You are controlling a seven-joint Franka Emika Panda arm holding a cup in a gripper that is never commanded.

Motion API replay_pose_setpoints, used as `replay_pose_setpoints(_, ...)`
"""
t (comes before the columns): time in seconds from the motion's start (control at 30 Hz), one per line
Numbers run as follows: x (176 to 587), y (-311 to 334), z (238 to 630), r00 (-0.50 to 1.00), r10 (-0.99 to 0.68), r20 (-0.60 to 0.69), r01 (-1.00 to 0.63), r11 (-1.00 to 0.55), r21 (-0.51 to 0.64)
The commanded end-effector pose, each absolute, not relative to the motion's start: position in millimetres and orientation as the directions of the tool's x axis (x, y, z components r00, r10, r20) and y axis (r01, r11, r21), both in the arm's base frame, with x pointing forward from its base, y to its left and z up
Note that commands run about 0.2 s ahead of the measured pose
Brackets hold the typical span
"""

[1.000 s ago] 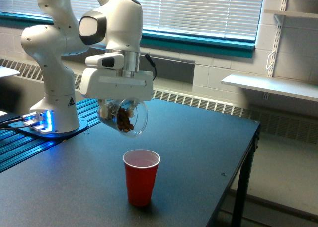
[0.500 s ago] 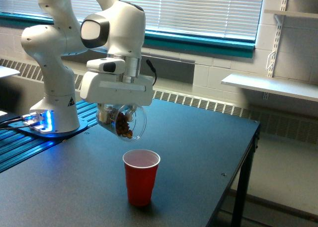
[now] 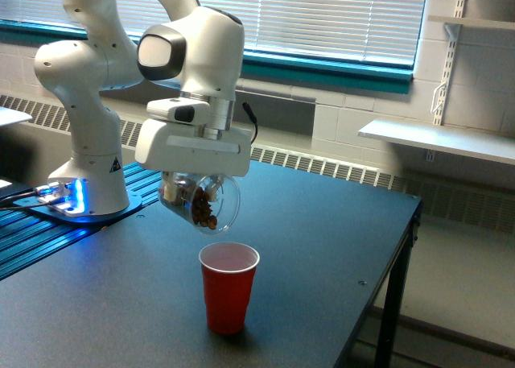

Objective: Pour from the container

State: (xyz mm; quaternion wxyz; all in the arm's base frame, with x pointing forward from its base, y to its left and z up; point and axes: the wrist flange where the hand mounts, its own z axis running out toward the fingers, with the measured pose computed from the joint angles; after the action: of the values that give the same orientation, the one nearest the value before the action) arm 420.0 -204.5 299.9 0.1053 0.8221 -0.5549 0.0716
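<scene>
The container [image 3: 203, 201] is a clear cup tilted on its side, its wide mouth turned toward the exterior view's right and downward. Brown pieces lie inside it near the lower rim. My gripper [image 3: 187, 184] is shut on the container under the white hand; the fingers are mostly hidden behind the cup. A red cup [image 3: 228, 287] with a white inside stands upright on the dark table [image 3: 322, 247], just below and slightly to the right of the container's mouth. Nothing is seen falling between them.
The white arm's base [image 3: 84, 175] stands at the exterior view's left on a blue-lit plate. The table's edge and a leg [image 3: 394, 303] run down the right side. A white wall shelf [image 3: 438, 138] and a radiator sit behind.
The hand with the container has shifted slightly to the right. The tilt is about the same. The red cup has not moved.
</scene>
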Motion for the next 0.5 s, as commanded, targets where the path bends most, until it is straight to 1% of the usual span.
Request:
replay_pose_setpoints(0.03,427,-198,298,0.394,-0.888,0.236,-0.919,-0.377,0.117)
replay_pose_setpoints(0.5,431,-192,285,0.418,-0.880,0.224,-0.907,-0.390,0.159)
